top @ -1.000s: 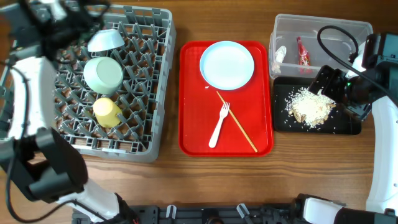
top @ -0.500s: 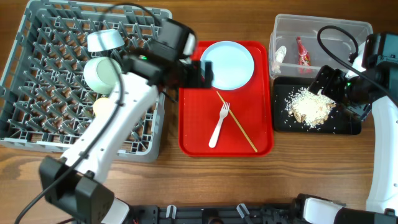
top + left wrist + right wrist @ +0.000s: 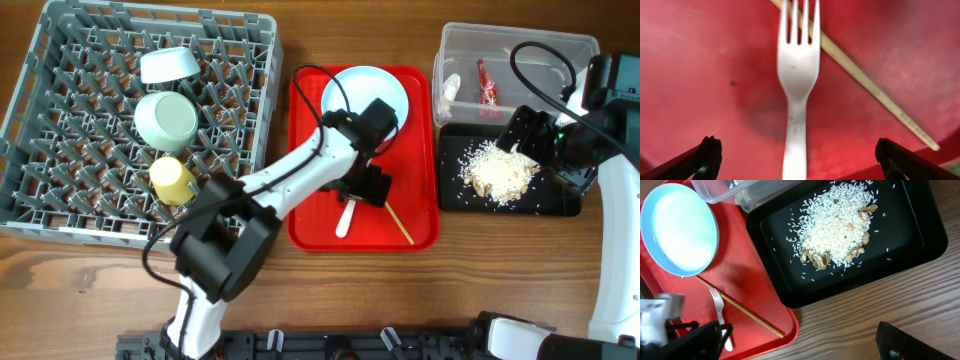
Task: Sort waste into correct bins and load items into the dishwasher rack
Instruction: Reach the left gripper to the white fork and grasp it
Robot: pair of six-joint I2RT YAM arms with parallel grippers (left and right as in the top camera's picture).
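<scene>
On the rack (image 3: 60, 130) you have the white bowl (image 3: 168, 65), green bowl (image 3: 165, 118) and cup (image 3: 172, 178). Wrapper (image 3: 486, 82) and scrap (image 3: 450, 90) lie in the tub (image 3: 520, 45), rice (image 3: 497, 168) on the black tray (image 3: 560, 205). Plate (image 3: 350, 100) and fork (image 3: 799, 90) wait on the red tray (image 3: 310, 200). Your left gripper (image 3: 797, 150) straddles the fork, spread wide; the right gripper (image 3: 800, 332) gapes empty.

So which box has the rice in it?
The shallow black rectangular tray holds the loose whitish rice; the clear rectangular plastic tub has only a small red wrapper and a white scrap.
</scene>
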